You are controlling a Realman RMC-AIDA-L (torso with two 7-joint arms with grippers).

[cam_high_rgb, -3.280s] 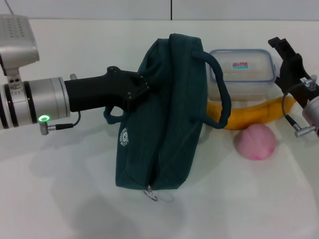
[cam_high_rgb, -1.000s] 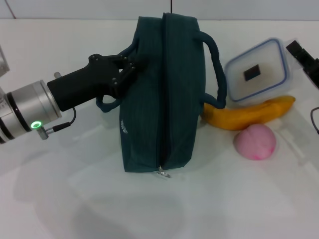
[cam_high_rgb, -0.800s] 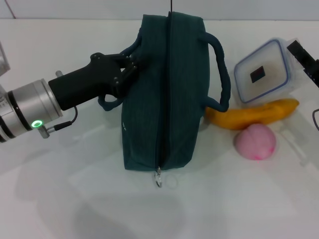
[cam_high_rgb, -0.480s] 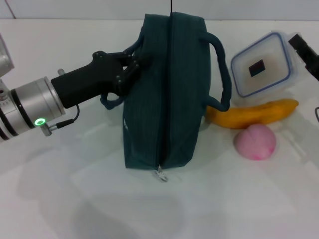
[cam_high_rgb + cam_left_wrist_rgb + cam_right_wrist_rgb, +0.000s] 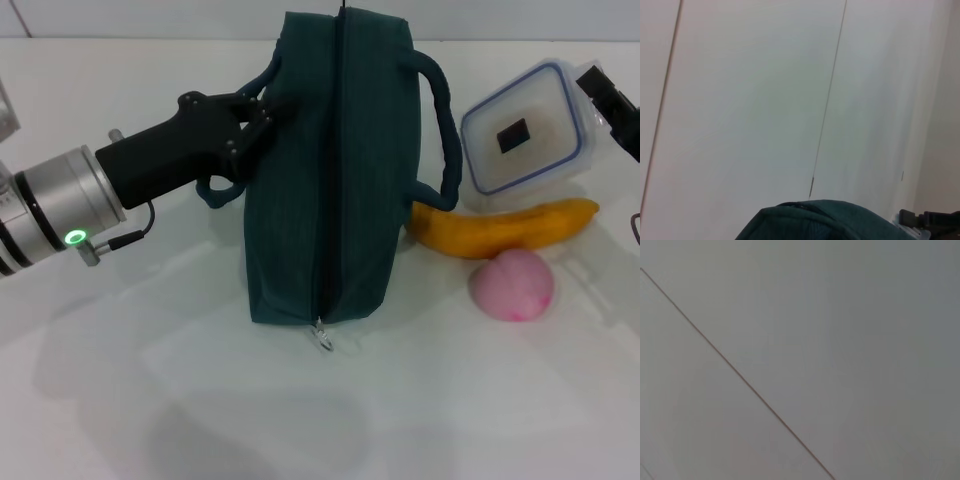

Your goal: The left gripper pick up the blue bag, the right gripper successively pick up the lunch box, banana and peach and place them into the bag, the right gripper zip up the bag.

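The blue bag [image 5: 335, 170] stands upright in the middle of the table, its zip line running along the top to a ring pull [image 5: 325, 340] at the near end. My left gripper [image 5: 255, 115] is shut on the bag's left handle. The bag's top [image 5: 815, 220] also shows in the left wrist view. The lunch box [image 5: 525, 130] hangs tilted on edge above the table at the right, its lid facing me. My right gripper [image 5: 598, 88] is shut on its far right rim. Below the box, the banana [image 5: 510, 228] and the peach [image 5: 512, 284] lie on the table.
White tabletop [image 5: 200, 400] stretches in front of the bag and to its left. The bag's right handle [image 5: 445, 130] loops out towards the lunch box. The right wrist view shows only a plain pale surface with a seam.
The lunch box, which lay flat behind the banana, has been lifted and tilted by my right gripper. The bag has been pulled more upright and shifted slightly. Banana and peach have not moved.
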